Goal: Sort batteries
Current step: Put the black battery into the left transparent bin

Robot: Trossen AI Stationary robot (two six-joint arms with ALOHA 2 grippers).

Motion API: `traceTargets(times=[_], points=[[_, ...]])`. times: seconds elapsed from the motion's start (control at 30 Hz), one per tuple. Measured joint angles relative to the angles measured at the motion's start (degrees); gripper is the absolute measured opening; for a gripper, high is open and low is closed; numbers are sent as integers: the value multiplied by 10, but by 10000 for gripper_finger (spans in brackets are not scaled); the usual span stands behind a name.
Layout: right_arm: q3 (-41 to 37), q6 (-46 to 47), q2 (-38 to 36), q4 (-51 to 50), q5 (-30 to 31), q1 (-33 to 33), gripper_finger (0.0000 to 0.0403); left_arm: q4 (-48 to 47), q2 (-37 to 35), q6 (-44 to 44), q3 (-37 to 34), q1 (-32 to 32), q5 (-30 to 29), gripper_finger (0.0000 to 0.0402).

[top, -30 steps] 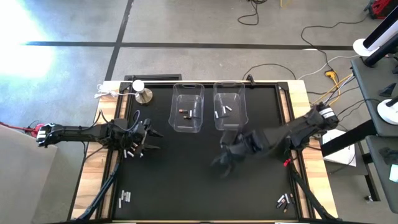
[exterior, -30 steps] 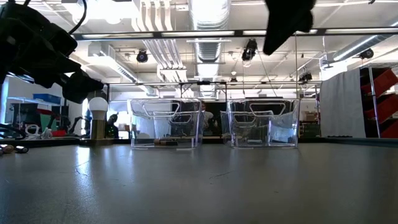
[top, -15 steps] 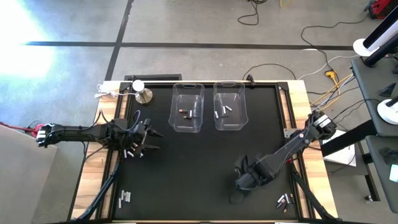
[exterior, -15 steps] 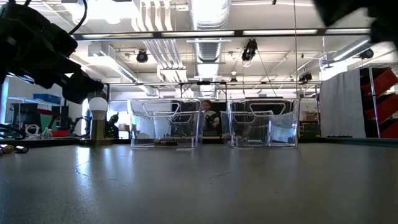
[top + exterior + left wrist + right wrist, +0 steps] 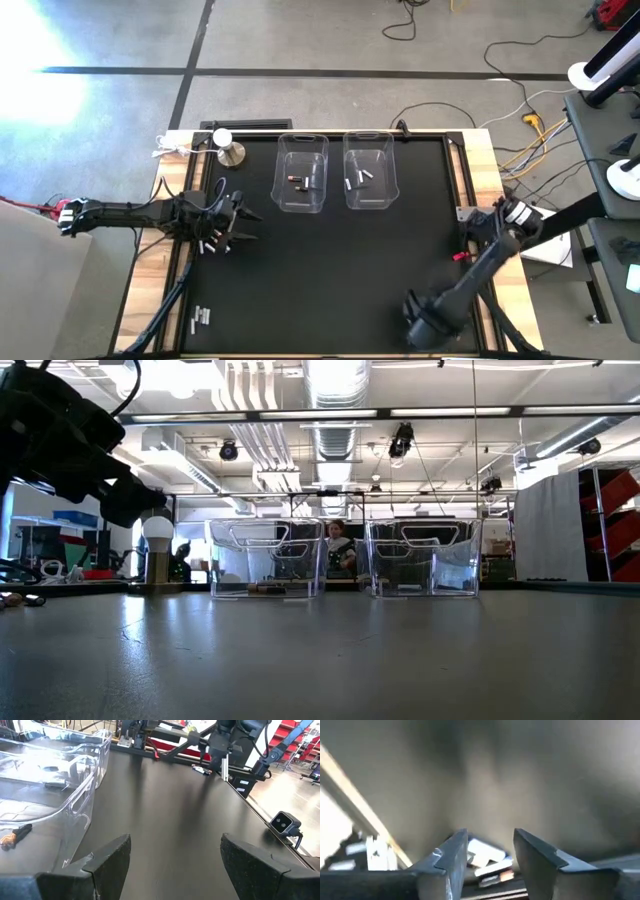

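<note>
Two clear bins stand at the table's far middle: the left bin (image 5: 302,172) holds a dark battery (image 5: 298,181), the right bin (image 5: 368,170) holds white batteries (image 5: 360,178). Loose batteries lie near the left gripper (image 5: 210,243) and at the near left edge (image 5: 203,317). My left gripper (image 5: 238,222) hovers open at the table's left, also seen in the left wrist view (image 5: 175,865). My right gripper (image 5: 428,322) is open above the near right corner; in its wrist view (image 5: 490,837) a small pile of batteries (image 5: 485,854) lies just beyond the fingertips.
A white light bulb on a metal stand (image 5: 230,152) sits at the far left corner, left of the bins. The wooden table border (image 5: 487,180) runs along the right side and cables lie beyond it. The black mat's middle (image 5: 330,270) is bare. A person shows behind the bins (image 5: 338,545).
My right gripper has swung from beside the right bin toward the table's near right corner and gone down over the battery pile there, leaving the low view. The left arm has kept still.
</note>
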Motion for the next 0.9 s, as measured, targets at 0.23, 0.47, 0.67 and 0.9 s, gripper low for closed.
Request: traceTargets(times=[0.23,0.47,0.67,0.9], points=[[0,-14,16,26,-27,80,177,0,0,0,0,0,0,284],[-9,9,17,34,-22,96,169,0,1,0,0,0,0,284],[-13,16,17,39,-22,96,154,0,1,0,0,0,0,284],[-26,24,17,61,-21,97,150,0,1,0,0,0,0,284]])
